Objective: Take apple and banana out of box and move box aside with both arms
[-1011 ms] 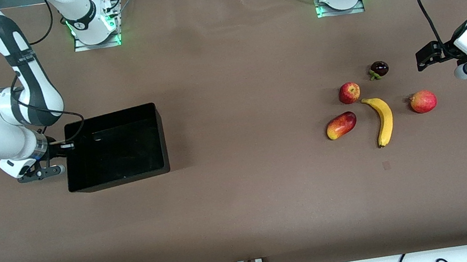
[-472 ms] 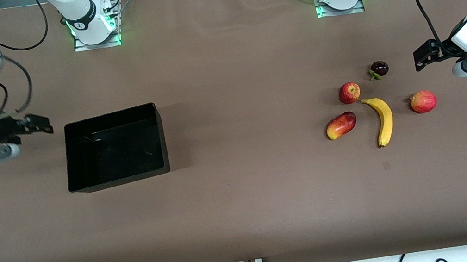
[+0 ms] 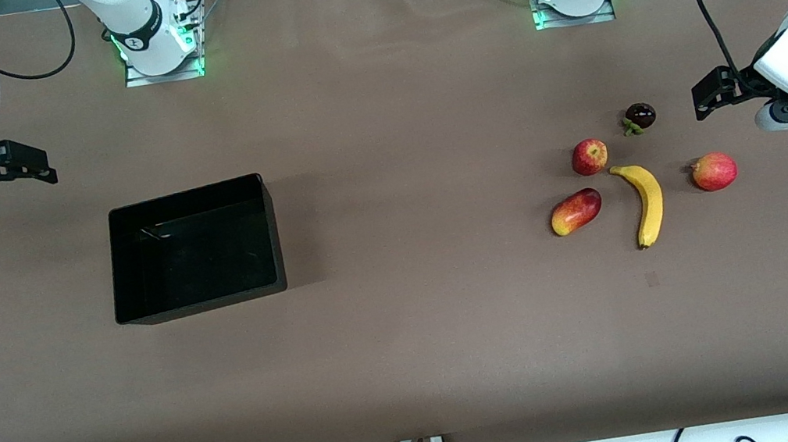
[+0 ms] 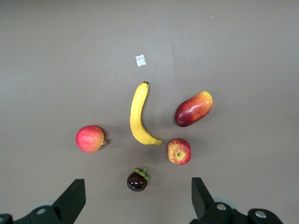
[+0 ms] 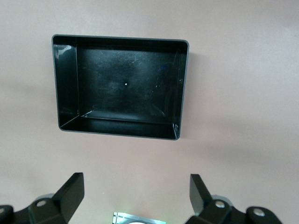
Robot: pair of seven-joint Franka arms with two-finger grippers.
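The black box stands open and empty on the brown table at the right arm's end. It also shows in the right wrist view. The yellow banana and the small red apple lie side by side at the left arm's end. Both show in the left wrist view, banana and apple. My right gripper is open and empty, high over bare table beside the box. My left gripper is open and empty, high over the table beside the fruits.
A red-yellow mango, a red pomegranate and a dark purple mangosteen lie around the banana. Both arm bases stand along the table's edge farthest from the front camera. Cables hang at the nearest edge.
My right gripper has left the box's end wall and risen up and away toward the table's end. The box stays put. My left gripper has drifted slightly.
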